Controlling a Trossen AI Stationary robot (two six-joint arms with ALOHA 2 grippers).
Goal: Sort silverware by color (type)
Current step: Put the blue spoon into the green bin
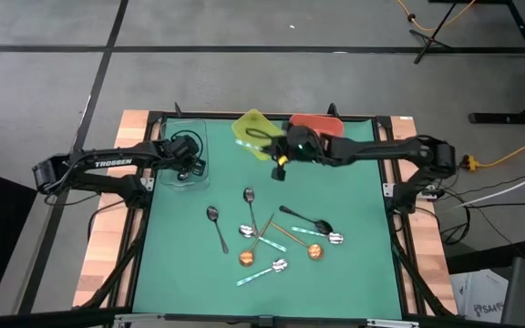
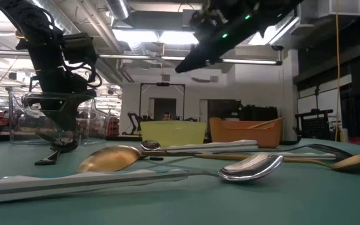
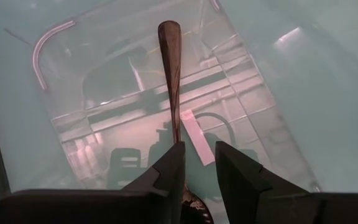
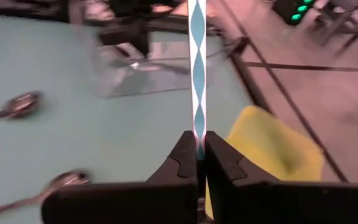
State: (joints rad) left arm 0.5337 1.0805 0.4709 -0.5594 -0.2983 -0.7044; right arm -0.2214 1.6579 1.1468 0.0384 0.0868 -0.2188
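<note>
Two grippers are at work. Over the far middle of the green table (image 1: 354, 273), the right gripper (image 4: 197, 149) pinches a teal-handled spoon (image 4: 197, 68) near the yellow bin (image 1: 253, 130). At the far left, the left gripper (image 3: 197, 163) is part open above a black spoon (image 3: 170, 74) in the clear bin (image 1: 188, 137). Other spoons (image 1: 272, 239) lie scattered mid-table.
</note>
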